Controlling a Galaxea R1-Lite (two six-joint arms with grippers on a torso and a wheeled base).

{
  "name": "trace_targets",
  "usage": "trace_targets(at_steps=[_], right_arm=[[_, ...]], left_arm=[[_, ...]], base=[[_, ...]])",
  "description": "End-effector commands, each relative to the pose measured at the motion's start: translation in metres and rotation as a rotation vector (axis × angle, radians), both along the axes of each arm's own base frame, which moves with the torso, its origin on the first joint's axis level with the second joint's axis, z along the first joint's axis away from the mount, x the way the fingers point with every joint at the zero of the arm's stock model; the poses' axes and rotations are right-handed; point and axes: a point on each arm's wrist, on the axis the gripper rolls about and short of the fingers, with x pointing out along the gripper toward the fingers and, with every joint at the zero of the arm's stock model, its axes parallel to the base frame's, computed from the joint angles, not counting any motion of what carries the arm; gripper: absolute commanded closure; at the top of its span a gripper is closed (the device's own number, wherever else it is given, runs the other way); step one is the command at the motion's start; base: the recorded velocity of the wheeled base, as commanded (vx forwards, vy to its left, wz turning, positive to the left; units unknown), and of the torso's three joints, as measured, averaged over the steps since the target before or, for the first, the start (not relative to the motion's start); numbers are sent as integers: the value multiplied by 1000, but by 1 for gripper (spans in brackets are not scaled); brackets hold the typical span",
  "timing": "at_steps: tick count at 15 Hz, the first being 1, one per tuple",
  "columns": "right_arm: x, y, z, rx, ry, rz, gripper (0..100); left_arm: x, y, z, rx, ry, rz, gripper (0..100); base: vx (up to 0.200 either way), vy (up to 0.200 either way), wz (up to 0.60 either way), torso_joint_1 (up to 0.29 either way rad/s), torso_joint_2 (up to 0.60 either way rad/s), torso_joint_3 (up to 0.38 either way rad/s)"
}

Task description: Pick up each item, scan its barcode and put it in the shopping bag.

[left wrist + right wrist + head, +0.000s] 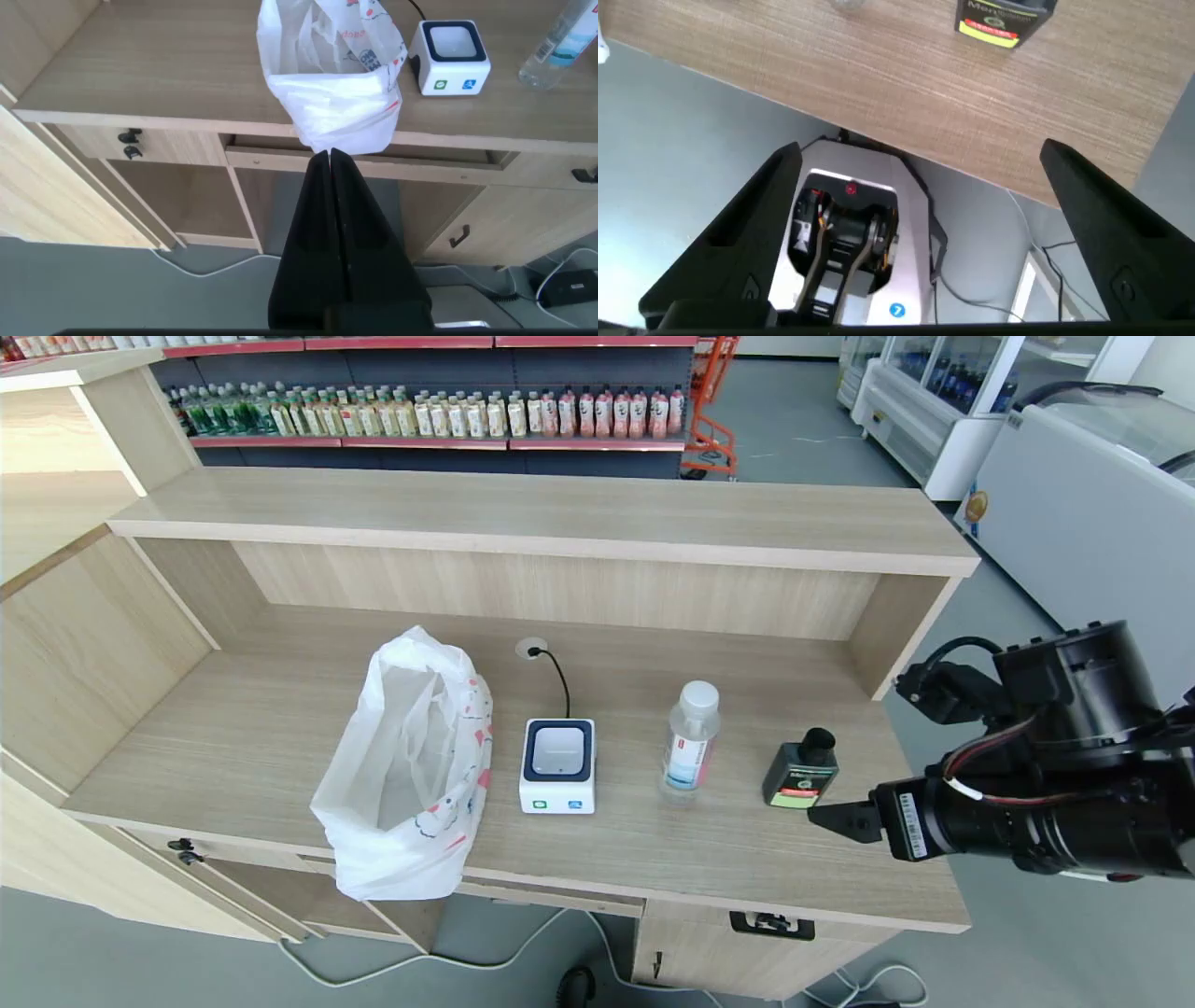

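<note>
both grippers empty, two items sitting on the desk

the right gripper (920, 159) has its fingers spread wide apart with nothing between them. in the head view the right gripper (840, 821) hangs by the front right part of the desk (653, 868), one fingertip just beside the small dark bottle (801, 770) but not touching it. from the right wrist view the dark bottle (1004, 19) stands on the wood past the fingers, yellow-green label facing the camera.

the left gripper (332, 163) has its fingers pressed flat together, holding nothing. it sits high in front of the desk, with its tip towards the shopping bag (332, 103), where the plastic droops over the front edge.

on the desk, going left from the dark bottle: a clear water bottle (691, 742) stands upright with a white cap, near it but apart. next comes the white barcode scanner (557, 763), a little box with a dark-framed window on top, and a black cable (558, 674) running back to a hole in the desktop. then there's the shopping bag (411, 775), white plastic with small pink and dark prints, standing with its mouth open upward, just beside the scanner. the left wrist view also catches the scanner (451, 56) and part of the water bottle (565, 47).

behind the counter there's a shelf of drink bottles (429, 415), and chest freezers (1074, 495) stand off to the right.
</note>
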Motion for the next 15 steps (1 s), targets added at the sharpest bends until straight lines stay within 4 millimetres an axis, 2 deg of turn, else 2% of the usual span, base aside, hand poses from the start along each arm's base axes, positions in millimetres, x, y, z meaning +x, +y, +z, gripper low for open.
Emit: trace_targets(at_steps=[1, 6, 15], right_arm=[[26, 23, -33, -12, 14, 29, 0], [60, 55, -65, 29, -109, 27, 0], [86, 97, -109, 101, -242, 89, 0]], left_arm=[[0, 0, 0, 0, 0, 0, 100], [0, 0, 0, 0, 0, 0, 100], [0, 0, 0, 0, 0, 0, 100]], base=[[0, 0, 0, 0, 0, 0], [0, 0, 0, 0, 0, 0], [0, 0, 0, 0, 0, 0]])
